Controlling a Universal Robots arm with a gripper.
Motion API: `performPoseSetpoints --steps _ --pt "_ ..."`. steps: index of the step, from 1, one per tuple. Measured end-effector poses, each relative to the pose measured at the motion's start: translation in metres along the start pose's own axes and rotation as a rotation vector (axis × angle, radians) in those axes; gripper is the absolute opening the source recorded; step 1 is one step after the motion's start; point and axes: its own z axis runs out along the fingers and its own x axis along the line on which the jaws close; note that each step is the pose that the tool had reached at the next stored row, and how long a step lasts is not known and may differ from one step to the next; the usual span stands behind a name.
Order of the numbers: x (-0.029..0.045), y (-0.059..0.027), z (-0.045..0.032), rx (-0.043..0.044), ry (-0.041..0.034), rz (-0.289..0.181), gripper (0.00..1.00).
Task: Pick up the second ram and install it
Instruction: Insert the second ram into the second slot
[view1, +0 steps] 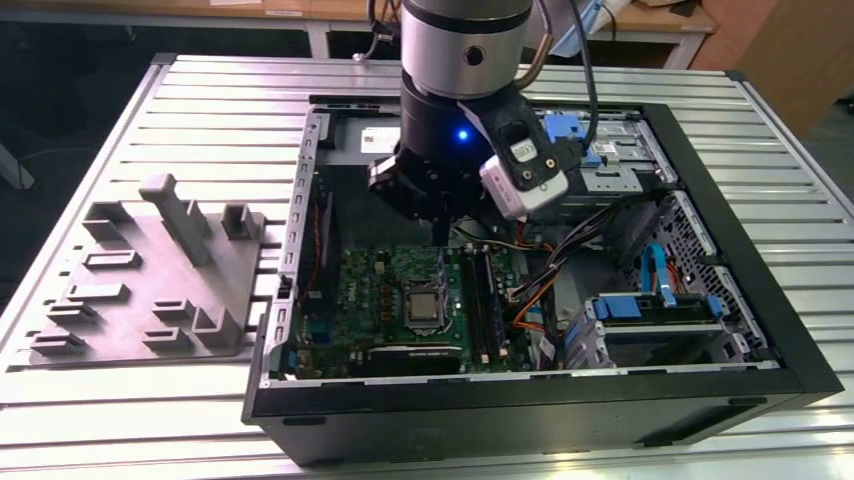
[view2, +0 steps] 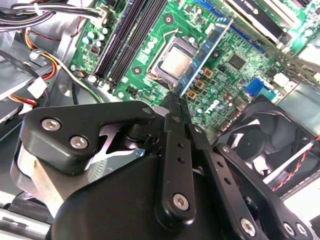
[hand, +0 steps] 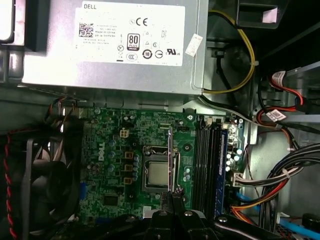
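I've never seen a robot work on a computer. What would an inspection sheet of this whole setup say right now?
Surface: slatted metal table, open computer case on it.
Job's things: dark memory slots on the green motherboard; whether a ram sits in them cannot be told.
Clutter: grey fixture tray at the exterior view's left.
Grippers: gripper shut, above the motherboard, a ram stick held in the fingertips.
Cables: black and orange cables beside the slots.
Surroundings: wooden desk behind the table.
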Motion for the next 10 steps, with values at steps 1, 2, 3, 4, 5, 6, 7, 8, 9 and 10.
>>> performPoseSetpoints --steps 1,2,3,4,5,6,7,8,9,10 --pt "0.0 -0.0001 0.0004 -0.0008 -0.0001 0.0 0.11" --pt "-0.0001 -0.0003 0.0008 -0.0015 -0.0001 0.0 0.11" --pt "0.0 -0.0004 0.0014 -0.0022 -0.0001 0.0 0.11" --pt "0.0 -0.0007 0.002 -0.0027 0.0 0.0 0.11" --pt "0.0 -0.0009 0.0027 -0.0034 -0.0001 0.0 0.11" --pt "-0.0002 -0.0012 0.0032 -0.0039 -0.0001 0.0 0.11" --pt "-0.0005 -0.0017 0.0036 -0.0046 -0.0002 0.0 0.11" --pt "-0.0012 -0.0021 0.0039 -0.0055 -0.0002 0.001 0.11" --pt "-0.002 -0.0024 0.0042 -0.0064 -0.0002 0.001 0.11" --pt "-0.0031 -0.0026 0.0045 -0.0075 -0.0003 0.002 0.11"
